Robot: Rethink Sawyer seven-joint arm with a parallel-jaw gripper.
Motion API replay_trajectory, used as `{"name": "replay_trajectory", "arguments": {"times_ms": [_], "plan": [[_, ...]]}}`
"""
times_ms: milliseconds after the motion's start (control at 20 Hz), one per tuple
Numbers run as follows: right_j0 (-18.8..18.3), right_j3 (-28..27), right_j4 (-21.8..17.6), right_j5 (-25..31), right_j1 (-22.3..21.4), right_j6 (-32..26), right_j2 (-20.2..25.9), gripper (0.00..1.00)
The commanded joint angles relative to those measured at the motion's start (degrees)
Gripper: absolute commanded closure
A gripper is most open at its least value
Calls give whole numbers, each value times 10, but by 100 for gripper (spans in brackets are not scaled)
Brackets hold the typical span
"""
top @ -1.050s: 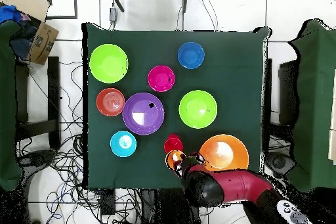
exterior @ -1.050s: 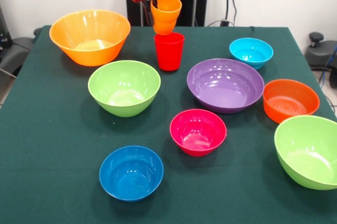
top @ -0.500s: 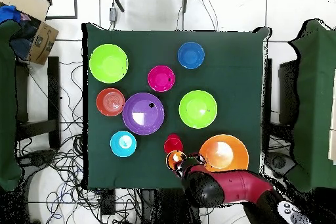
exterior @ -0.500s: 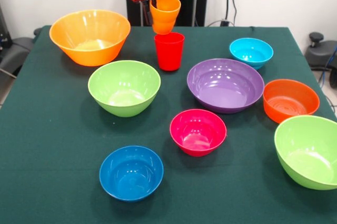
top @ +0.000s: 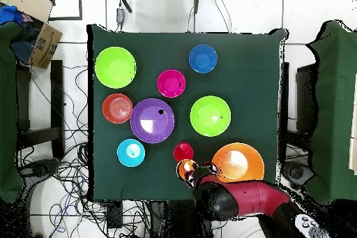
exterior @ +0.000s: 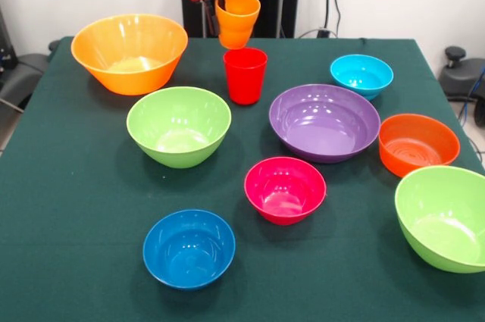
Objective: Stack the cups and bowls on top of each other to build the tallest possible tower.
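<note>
My gripper (exterior: 225,17) is shut on the rim of an orange cup (exterior: 238,20), which hangs slightly tilted just above and behind the red cup (exterior: 245,74). The red cup stands upright on the green cloth. From overhead, the orange cup sits right beside the red cup (top: 183,152), with the gripper (top: 196,174) at its edge. Loose bowls lie around: yellow-orange (exterior: 129,51), lime green (exterior: 179,125), purple (exterior: 324,121), light blue (exterior: 361,75), orange (exterior: 418,144), pink (exterior: 285,189), dark blue (exterior: 189,248) and a second lime green (exterior: 443,216).
The table (exterior: 68,208) is covered in dark green cloth. The big yellow-orange bowl (top: 238,162) sits close beside the arm (top: 237,199). Chairs and cables ring the table, and a cardboard box (top: 38,29) lies off one corner.
The orange cup has shifted very slightly up and to the left in the front view. The red cup has shifted very slightly down and to the right in that view, and the bowls have stayed put.
</note>
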Motion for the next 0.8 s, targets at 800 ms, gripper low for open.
{"name": "replay_trajectory", "arguments": {"times_ms": [800], "plan": [[48, -6, 19, -36, -4, 85, 43, 100]]}}
